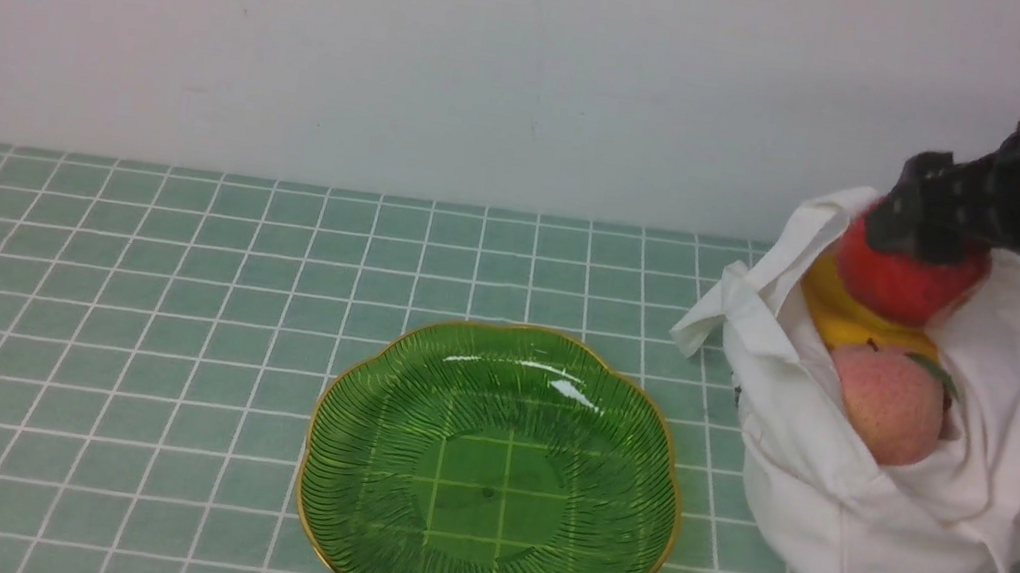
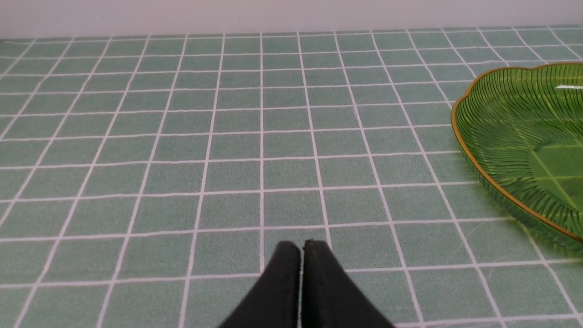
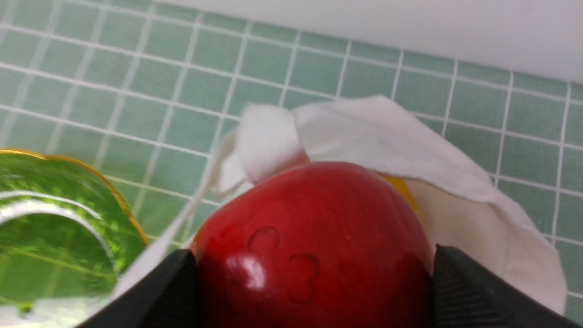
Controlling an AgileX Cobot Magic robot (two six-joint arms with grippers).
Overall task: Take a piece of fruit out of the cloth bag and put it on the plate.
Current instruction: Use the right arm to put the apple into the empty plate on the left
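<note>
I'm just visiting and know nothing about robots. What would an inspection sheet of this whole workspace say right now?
Surface: green tiled tablecloth, flat.
Job's things: green glass plate, nothing on it; white cloth bag beside it, open, holding a peach and a yellow fruit; red apple at the bag's mouth.
Clutter: nothing seen.
End effectors: right end effector shut on the red apple; left end effector shut, holding nothing.
Cables: nothing seen.
Surroundings: plain white wall behind.

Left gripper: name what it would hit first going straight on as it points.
Nothing stands in its line: the left gripper, jaws shut, points over the tiled tablecloth toward the wall. The green plate lies off to one side. Tilted down, it might meet the tablecloth first.
</note>
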